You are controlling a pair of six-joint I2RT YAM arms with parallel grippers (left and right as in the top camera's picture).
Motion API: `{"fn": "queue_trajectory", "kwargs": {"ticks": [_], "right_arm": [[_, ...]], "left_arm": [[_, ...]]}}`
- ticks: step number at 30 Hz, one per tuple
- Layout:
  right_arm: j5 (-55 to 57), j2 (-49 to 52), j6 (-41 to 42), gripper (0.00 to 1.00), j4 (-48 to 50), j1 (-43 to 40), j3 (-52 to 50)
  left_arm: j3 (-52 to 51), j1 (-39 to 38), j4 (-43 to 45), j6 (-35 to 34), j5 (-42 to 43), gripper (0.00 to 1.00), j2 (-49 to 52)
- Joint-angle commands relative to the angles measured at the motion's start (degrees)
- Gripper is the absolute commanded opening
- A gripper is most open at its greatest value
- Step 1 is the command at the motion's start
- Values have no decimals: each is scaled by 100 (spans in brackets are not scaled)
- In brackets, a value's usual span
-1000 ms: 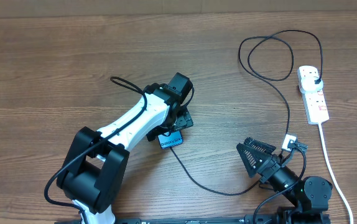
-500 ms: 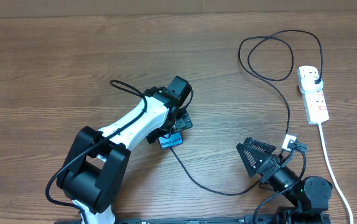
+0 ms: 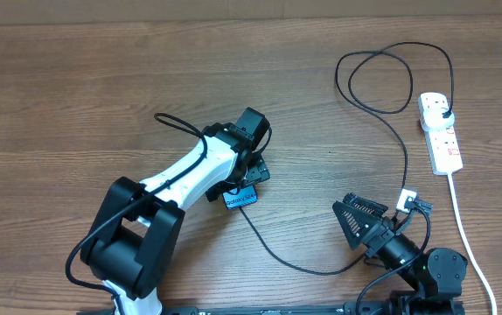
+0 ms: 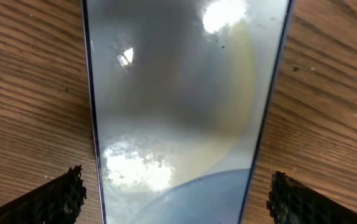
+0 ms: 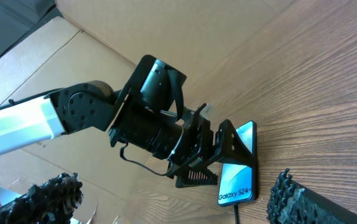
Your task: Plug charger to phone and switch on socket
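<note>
Left gripper (image 4: 175,194) jaws wide apart, straddling the phone (image 4: 175,93) lying flat on the table (image 3: 59,87), not touching its edges; right gripper (image 3: 356,220) spread, empty, well apart from it.

Looking straight down on the phone (image 4: 178,99), flat on the wood-grain table (image 4: 23,93) and filling the middle from top to bottom; glossy screen grey and washed with glare, brightest at upper right and lower left; pale blue curve along the bottom; toothed black fingertips (image 4: 57,199) of the left gripper (image 4: 178,202) at both lower corners, spread wide, one outside each long edge, apart from the phone.
</note>
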Motion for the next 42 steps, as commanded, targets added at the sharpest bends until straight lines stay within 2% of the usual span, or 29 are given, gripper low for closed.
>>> {"fn": "queue_trajectory", "kwargs": {"ticks": [1,11,33,35,37,42], "right_arm": [[-39,-46,-44,100,22,22,-59],[-39,-46,-44,100,22,22,-59],[-140,-46,-44,100,20,22,-59],[-140,-46,-42,100,20,22,-59],[-140,-46,-42,100,20,22,-59],[-142,-46,-42,100,22,22,-59]], "left_arm": [[-68,33,22,-96,-138,100,122],[-66,184,103,-70,142,100,280],[-68,186,153,-79,118,100,457],[-68,186,160,-127,118,96,457],[-66,186,181,-142,118,87,457],[-68,175,197,-142,120,81,457]]}}
